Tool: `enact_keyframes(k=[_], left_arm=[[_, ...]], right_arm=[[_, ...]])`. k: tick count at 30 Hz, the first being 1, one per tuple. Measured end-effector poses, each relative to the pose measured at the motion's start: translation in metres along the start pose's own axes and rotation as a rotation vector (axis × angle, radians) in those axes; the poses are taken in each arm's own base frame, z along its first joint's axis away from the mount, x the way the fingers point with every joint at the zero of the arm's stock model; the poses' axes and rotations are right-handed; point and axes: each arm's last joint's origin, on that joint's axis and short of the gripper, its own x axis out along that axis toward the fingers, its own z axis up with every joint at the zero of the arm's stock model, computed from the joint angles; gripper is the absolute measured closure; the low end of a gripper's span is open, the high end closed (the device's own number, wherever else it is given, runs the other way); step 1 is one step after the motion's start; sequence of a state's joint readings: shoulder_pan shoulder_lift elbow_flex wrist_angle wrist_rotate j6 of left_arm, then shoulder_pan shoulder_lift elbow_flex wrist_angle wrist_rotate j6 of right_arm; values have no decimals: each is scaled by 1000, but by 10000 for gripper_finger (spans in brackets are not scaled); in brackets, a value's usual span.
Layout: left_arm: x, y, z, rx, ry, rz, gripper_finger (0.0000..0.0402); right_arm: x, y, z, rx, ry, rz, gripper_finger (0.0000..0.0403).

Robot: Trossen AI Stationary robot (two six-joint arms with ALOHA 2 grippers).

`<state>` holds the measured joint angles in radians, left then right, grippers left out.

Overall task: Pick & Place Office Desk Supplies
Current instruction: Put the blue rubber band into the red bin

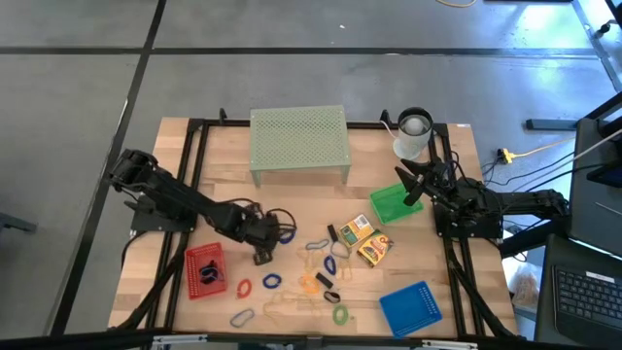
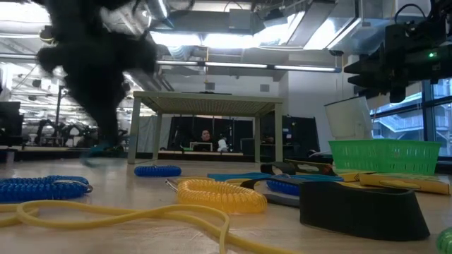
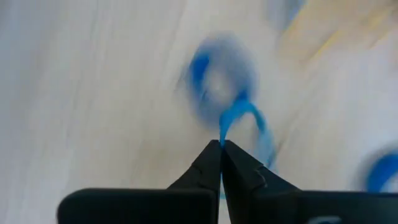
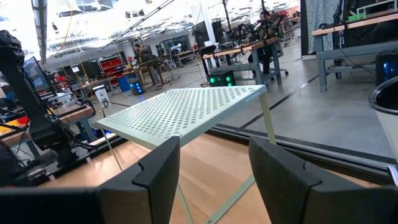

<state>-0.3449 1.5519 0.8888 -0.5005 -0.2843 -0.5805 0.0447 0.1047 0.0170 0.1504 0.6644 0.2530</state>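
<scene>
My left gripper [image 1: 263, 255] is over the table's left middle, just right of the red tray [image 1: 204, 270], pointing steeply down. It is shut on a blue loop, which shows blurred in the left wrist view. More supplies lie loose on the wood: a red ring [image 1: 244, 289], a blue ring [image 1: 271, 281], a green ring [image 1: 340, 314] and two yellow boxes [image 1: 363, 239]. My right gripper [image 4: 214, 168] waits open at the table's right edge, above the green tray [image 1: 391, 204], holding nothing. My left gripper pinches a thin blue strand [image 3: 231, 121] of the loop between the free ends of its two fingers, coming from above at a slant. The loop reaches out beyond the fingertips. Blur hides whether any of it rests on the table.
A pale green mesh riser [image 1: 298, 143] stands at the far middle, with a white cup [image 1: 413, 134] to its right. A blue tray [image 1: 409, 307] lies near the front right. Black clips and a yellow coil [image 2: 219, 194] are scattered around the centre.
</scene>
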Motion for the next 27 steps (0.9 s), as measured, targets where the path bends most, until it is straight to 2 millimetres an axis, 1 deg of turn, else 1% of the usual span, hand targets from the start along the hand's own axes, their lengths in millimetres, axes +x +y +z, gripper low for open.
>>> enact_keyframes(k=[2,5,7,10,13,18,27], left_arm=[[-6,-7,17,39,-154,-18,399],[-10,-14,34,99,-345,-30,397],[-18,-20,48,111,-494,-55,398],[-28,-25,63,112,-674,-76,400],[-39,-29,73,112,-816,-106,398],[-48,-37,76,160,-904,-179,398],[-53,-47,69,155,-914,-174,395]], right_arm=[[0,0,0,0,0,-1,209],[0,0,0,0,0,0,209],[0,0,0,0,0,0,209],[0,0,0,0,0,0,209],[0,0,0,0,0,0,209],[0,0,0,0,0,0,209],[0,0,0,0,0,0,209]])
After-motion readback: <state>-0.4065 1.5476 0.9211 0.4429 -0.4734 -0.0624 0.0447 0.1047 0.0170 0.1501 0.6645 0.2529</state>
